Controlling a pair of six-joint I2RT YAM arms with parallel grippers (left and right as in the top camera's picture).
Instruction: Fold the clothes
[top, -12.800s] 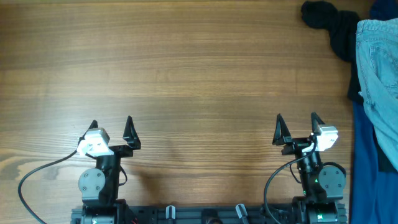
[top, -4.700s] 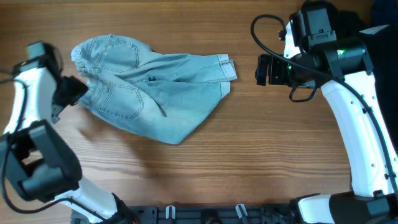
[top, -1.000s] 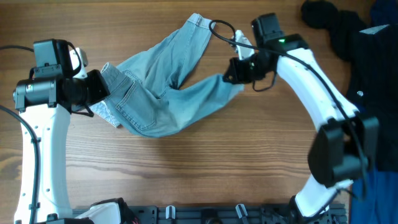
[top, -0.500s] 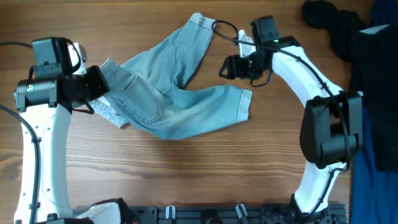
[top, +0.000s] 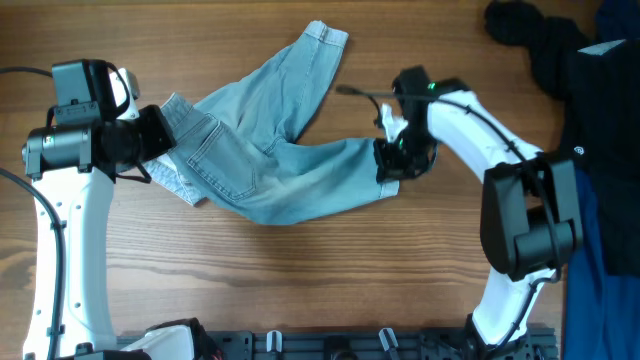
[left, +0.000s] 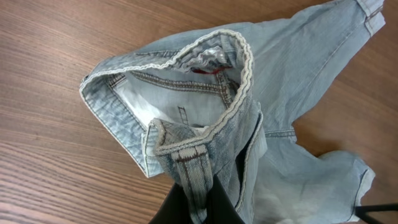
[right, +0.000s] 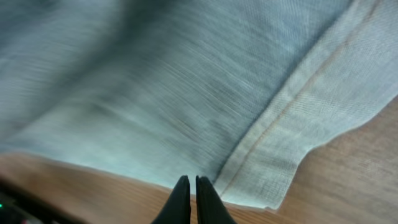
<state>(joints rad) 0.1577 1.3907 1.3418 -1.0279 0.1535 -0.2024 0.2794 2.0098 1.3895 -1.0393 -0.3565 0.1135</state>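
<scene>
The light blue denim shorts (top: 260, 170) lie crumpled on the wooden table (top: 300, 290), one leg pointing up and back, the other stretched to the right. My left gripper (top: 160, 135) is shut on the waistband at the left end. In the left wrist view the shorts (left: 186, 106) gape open, and the left gripper (left: 196, 190) pinches a belt loop. My right gripper (top: 388, 165) is shut at the cuffed hem of the right-hand leg. In the blurred right wrist view the right gripper (right: 189, 180) has its tips over the hem edge of the shorts (right: 155, 81), with no cloth seen between them.
A black garment (top: 540, 40) lies bunched at the back right corner. Dark blue fabric (top: 600, 200) runs down the right edge. The right arm's cable (top: 360, 92) loops above the cloth near the upper leg.
The right gripper let go of the right leg, which dropped flat on the table. It then came down shut at that leg's hem. The left gripper kept its hold.
</scene>
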